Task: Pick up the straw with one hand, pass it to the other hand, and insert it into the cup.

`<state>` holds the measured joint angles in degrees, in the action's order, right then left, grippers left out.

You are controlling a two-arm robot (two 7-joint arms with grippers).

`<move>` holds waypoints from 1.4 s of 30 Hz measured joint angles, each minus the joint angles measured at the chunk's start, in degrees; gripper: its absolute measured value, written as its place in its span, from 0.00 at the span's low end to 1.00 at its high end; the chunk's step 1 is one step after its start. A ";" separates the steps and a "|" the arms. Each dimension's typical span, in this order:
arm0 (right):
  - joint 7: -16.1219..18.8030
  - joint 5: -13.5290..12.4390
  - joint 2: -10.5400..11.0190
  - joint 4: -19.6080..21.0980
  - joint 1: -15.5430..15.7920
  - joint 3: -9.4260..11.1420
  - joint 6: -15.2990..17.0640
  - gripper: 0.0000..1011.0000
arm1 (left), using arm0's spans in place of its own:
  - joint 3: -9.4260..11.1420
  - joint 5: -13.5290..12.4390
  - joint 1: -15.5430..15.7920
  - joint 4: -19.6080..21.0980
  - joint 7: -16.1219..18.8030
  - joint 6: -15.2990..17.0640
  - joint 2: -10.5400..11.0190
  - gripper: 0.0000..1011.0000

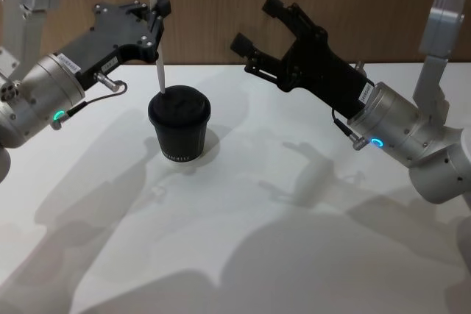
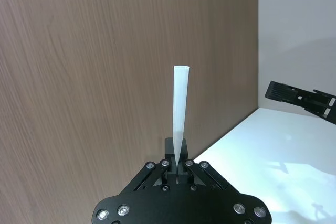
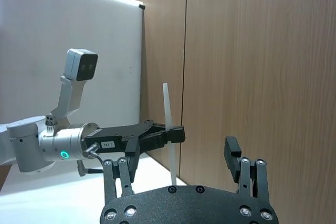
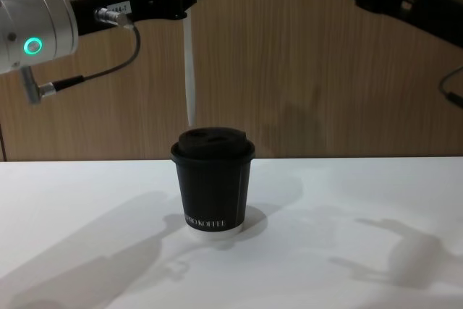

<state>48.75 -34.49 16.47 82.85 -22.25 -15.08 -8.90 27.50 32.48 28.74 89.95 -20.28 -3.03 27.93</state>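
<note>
One small black paper cup (image 4: 213,182) with a black plastic lid and white lettering low on its ribbed wall stands nearest on the white table (image 4: 362,251), upright and alone. Just behind and above its lid hangs the thin white, slightly translucent plastic straw (image 4: 190,70), pinched between the closed fingers of the left gripper (image 1: 157,18), the long black one on a silver wrist with a green glowing ring. The grip sits partway up the straw, so a long tail hangs below the fingers and a shorter length rises above them. Farther back and to the right, the right gripper (image 1: 257,26) is spread wide and holds nothing, lifted well clear of the table in front of the brown wooden wall (image 4: 325,70).

The straw's long axis runs close to vertical, lower end pointing down at the lid. In the head view that tip looks to be at the lid's back edge; whether it touches or has entered an opening I cannot tell.

Likely risks: if the tip is off the lid's hole, pushing down could bend the thin straw, slide it through the fingers, or tip the light cup. A slight tilt in the grip would shift the tip sideways.
</note>
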 joint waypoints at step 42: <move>0.00 0.00 0.00 0.00 0.00 0.00 0.00 0.99 | -0.03 -1.52 0.89 -4.69 -1.85 1.65 -3.32 0.06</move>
<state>48.75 -34.49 16.47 82.85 -22.25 -15.08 -8.90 27.47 30.96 29.63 85.26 -22.14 -1.38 24.61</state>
